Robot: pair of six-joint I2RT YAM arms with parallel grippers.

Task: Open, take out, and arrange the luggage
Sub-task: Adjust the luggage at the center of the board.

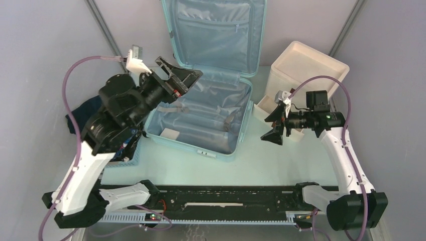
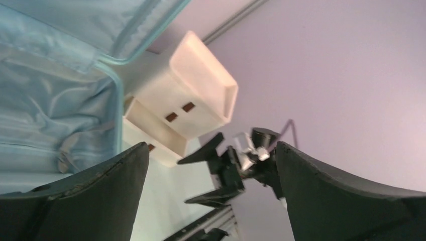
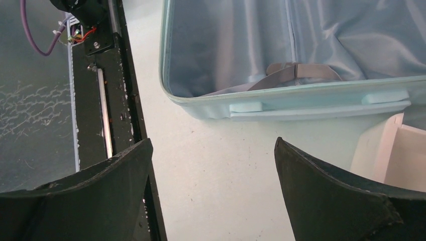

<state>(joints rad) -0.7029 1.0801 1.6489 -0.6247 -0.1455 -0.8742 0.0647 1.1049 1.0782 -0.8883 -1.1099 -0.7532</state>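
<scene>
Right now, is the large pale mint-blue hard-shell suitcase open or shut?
Open: the pale mint-blue hard-shell suitcase has its lid raised at the back, and the inside is exposed.

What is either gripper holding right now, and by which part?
Nothing is held. The left gripper hangs open by the left edge of the open pale mint-blue hard-shell suitcase. The right gripper stands open to its right. Both are empty.

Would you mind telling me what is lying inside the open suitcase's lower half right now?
The luggage shows grey-blue lining, its grey straps and a small white item in its near-left corner. The left gripper hides the far-left corner.
</scene>
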